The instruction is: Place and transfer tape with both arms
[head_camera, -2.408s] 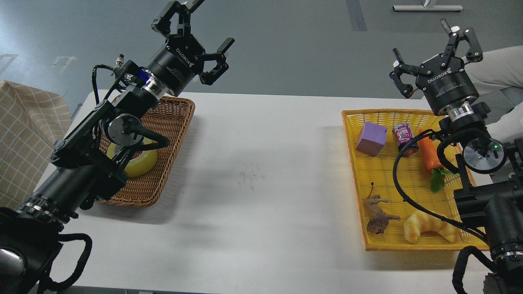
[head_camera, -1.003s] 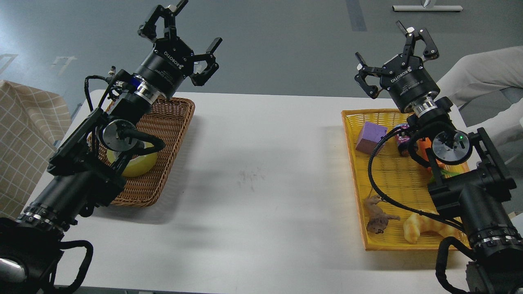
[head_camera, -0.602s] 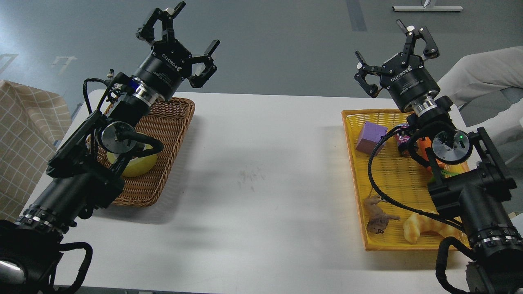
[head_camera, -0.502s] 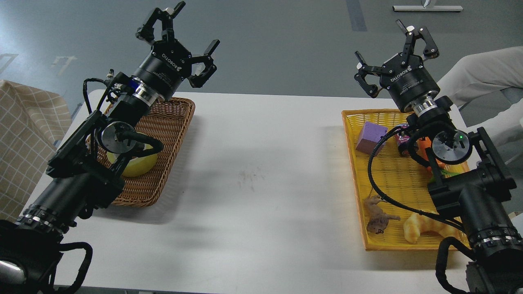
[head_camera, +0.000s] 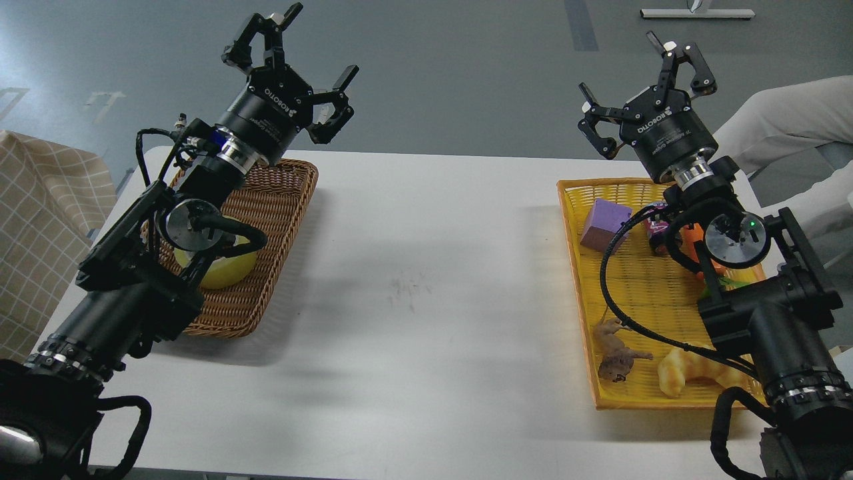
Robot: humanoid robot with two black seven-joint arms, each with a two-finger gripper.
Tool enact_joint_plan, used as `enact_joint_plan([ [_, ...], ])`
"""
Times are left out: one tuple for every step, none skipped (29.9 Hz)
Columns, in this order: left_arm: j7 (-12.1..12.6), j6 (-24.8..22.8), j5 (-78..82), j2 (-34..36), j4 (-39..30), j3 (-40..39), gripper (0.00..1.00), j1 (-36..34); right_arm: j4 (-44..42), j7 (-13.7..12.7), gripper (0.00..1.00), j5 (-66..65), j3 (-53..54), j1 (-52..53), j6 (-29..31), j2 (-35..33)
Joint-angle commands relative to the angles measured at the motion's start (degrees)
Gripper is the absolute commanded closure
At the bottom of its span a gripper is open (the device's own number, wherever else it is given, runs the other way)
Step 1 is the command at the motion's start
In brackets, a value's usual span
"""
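Note:
The tape (head_camera: 225, 269), a yellowish roll, lies in the brown wicker basket (head_camera: 280, 200) at the table's left, mostly hidden behind my left arm. My left gripper (head_camera: 293, 60) is open and empty, raised above the basket's far end. My right gripper (head_camera: 643, 80) is open and empty, raised above the far end of the yellow tray (head_camera: 633, 293) on the right.
The yellow tray holds a purple block (head_camera: 605, 225), a can (head_camera: 656, 227), a toy carrot (head_camera: 696, 241), a toy animal (head_camera: 616, 357) and a croissant toy (head_camera: 693, 375). A checked cloth (head_camera: 40, 220) hangs at the left. A person's sleeve (head_camera: 793, 127) shows at far right.
Over 2.4 s both arms swung left: the left gripper shifted left and slightly lower, the right gripper moved left over the tray's far end. In the last half second nothing has visibly moved.

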Motion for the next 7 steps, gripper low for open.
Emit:
enact_joint_plan([
  [0.0,0.0,0.0,0.0,0.0,0.0,0.02,0.0,-0.4,-0.2,0.00,-0.1,-0.6,0.1,0.0,0.0],
  [0.0,0.0,0.0,0.0,0.0,0.0,0.02,0.0,-0.4,-0.2,0.00,-0.1,-0.6,0.1,0.0,0.0],
  [0.0,0.0,0.0,0.0,0.0,0.0,0.02,0.0,-0.4,-0.2,0.00,-0.1,-1.3,0.1,0.0,0.0],
  [0.0,0.0,0.0,0.0,0.0,0.0,0.02,0.0,-0.4,-0.2,0.00,-0.1,-1.5,0.1,0.0,0.0],
  [0.0,0.0,0.0,0.0,0.0,0.0,0.02,0.0,0.0,-0.2,0.00,-0.1,-1.7,0.1,0.0,0.0],
  [0.0,0.0,-0.3,0.0,0.0,0.0,0.02,0.0,0.1,-0.1,0.00,0.0,-1.8,0.1,0.0,0.0],
  [0.0,0.0,-0.4,0.0,0.0,0.0,0.02,0.0,0.2,-0.1,0.00,0.0,-1.7,0.1,0.0,0.0],
])
